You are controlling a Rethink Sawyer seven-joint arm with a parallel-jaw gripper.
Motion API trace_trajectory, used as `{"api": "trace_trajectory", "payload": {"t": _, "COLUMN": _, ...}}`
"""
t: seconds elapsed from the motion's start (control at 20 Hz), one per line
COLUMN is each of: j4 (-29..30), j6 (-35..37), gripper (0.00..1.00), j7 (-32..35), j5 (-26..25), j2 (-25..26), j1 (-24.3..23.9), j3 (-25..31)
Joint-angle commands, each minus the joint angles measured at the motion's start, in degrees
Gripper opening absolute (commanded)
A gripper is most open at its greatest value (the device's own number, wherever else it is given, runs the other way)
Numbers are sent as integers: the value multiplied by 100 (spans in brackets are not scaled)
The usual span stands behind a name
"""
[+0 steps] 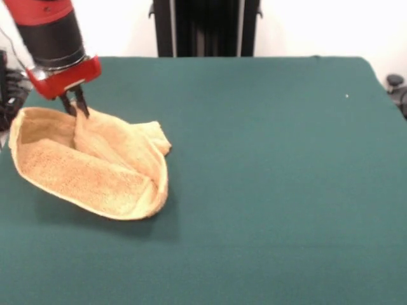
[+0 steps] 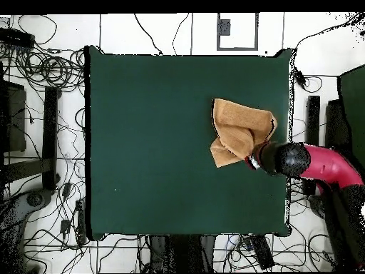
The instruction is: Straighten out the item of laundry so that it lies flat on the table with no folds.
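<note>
My gripper is down at the far rim of the towel, its two dark fingers drawn close with a ridge of terry cloth rising between them, so I judge it pinched on that fold, though from across the worktop the fingertips are partly sunk in the pile and I would not swear how much cloth they hold. I take hold here because this is where a raised edge offers itself: a crease runs down from the fingers and splits the towel into a cupped pocket on one side and a flap doubled over on the other. Pulling that edge outward looks like the way to open the fold.

The towel lies near one side edge of the green worktop, at the left in the front view and close to the right edge in the overhead view, with most of the worktop bare beyond it. It is far from flat: bunched into a rough wedge, layers lapped over one another.

In the front view its long axis slants from the far left corner down toward the near rounded fold. From above it reads as a crumpled shape with a pointed corner aimed toward the worktop's middle, while my arm reaches in from the side.
</note>
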Motion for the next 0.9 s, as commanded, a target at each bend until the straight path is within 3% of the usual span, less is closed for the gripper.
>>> {"api": "trace_trajectory", "payload": {"t": 0.05, "j4": 564, "j6": 395, "gripper": 0, "j7": 1641, "j5": 303, "j2": -532, "j1": 1045, "j3": -410}}
{"api": "trace_trajectory", "payload": {"t": 0.45, "j4": 432, "j6": 525, "gripper": 0, "j7": 2075, "j5": 933, "j2": -786, "j1": 1880, "j3": -974}}
{"api": "trace_trajectory", "payload": {"t": 0.9, "j4": 228, "j6": 481, "gripper": 0, "j7": 1947, "j5": 1258, "j2": -684, "j1": 2246, "j3": -1454}}
